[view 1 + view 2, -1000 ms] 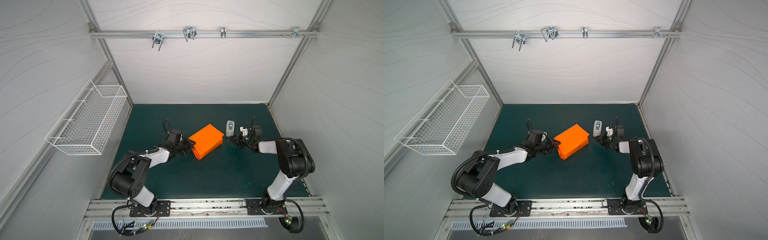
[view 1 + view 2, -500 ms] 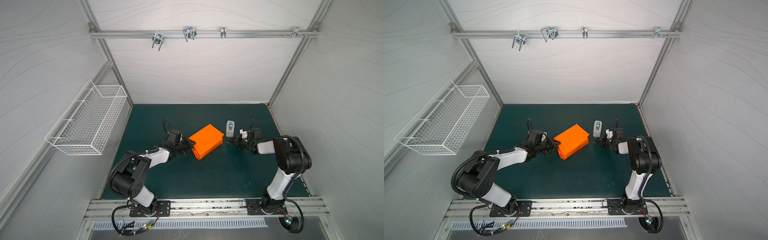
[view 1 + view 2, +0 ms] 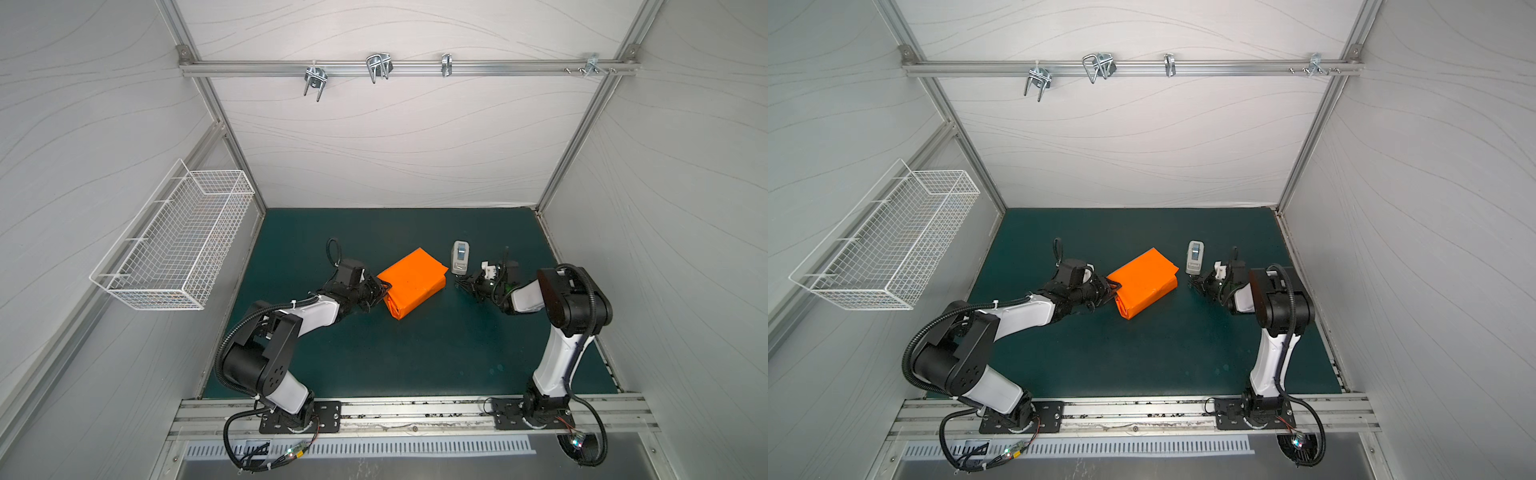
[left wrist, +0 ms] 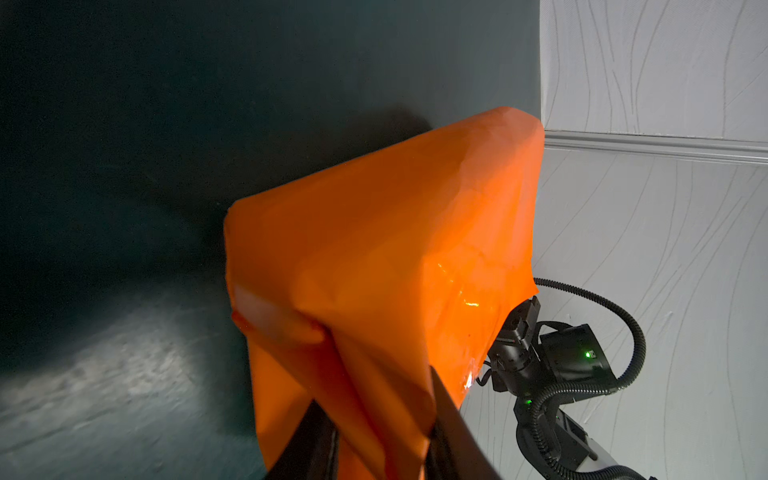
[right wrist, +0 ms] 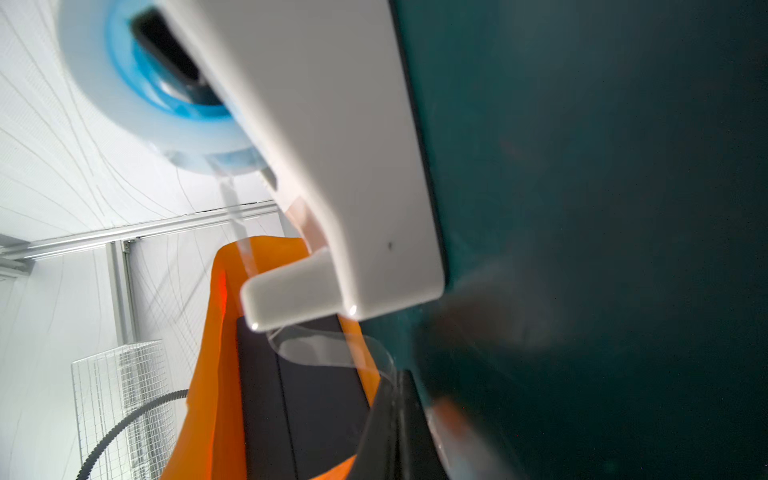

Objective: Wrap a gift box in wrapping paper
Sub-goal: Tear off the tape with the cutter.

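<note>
Left gripper (image 3: 383, 289): clamped on a gathered fold of the paper (image 3: 415, 280) at the parcel's end. The wrist view shows orange pinched between both fingers.
Right gripper (image 3: 462, 285): jaws together on the free end of a clear tape (image 5: 332, 353) strip that curls back toward the dispenser's (image 3: 460, 257) lip.
Box (image 5: 303, 399): inside the paper, on the mat (image 3: 374, 353). Only its dark end face shows, framed in orange, ahead of the right fingertips.
Long axis: the parcel runs from the left gripper's tips toward the right gripper, so each arm faces one end.
Gap: the right gripper is near the open end but apart from it, with the dispenser just beside its tips.
Nearer arm: right for the open end; left is at the other end.
Step, judged: tape held ready to fix a flap, with the open end not yet closed.
Next move calls for: carrying the strip across to the paper without it folding on itself, while the left steadies the parcel.
Risk: the tape sticking to a finger, or the pull dragging the light dispenser.
</note>
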You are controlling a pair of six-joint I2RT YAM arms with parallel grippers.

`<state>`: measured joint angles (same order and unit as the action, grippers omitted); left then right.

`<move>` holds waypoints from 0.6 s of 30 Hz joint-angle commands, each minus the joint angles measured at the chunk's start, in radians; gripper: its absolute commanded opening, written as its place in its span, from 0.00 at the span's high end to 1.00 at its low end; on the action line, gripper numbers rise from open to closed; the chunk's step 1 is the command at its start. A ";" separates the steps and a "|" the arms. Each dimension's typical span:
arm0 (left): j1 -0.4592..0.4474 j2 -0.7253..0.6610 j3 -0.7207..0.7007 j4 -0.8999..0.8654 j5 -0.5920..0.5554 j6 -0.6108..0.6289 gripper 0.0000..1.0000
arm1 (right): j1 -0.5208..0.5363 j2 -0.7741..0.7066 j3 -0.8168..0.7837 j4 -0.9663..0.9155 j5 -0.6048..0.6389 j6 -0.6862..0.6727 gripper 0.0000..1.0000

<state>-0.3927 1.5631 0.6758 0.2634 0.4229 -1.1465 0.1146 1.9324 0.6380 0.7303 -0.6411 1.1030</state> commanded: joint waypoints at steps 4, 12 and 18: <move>0.003 0.016 -0.009 -0.020 -0.015 0.015 0.68 | -0.033 0.040 -0.133 -0.103 0.052 0.092 1.00; 0.000 0.023 -0.009 -0.004 0.004 0.019 0.68 | -0.043 0.078 -0.226 0.024 0.034 0.181 1.00; 0.002 0.038 -0.015 0.026 0.016 0.015 0.68 | -0.041 0.002 -0.265 -0.027 0.047 0.158 1.00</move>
<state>-0.3912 1.5703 0.6746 0.2783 0.4324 -1.1435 0.0841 1.9083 0.4557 0.9890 -0.6392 1.1896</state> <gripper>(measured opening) 0.319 0.047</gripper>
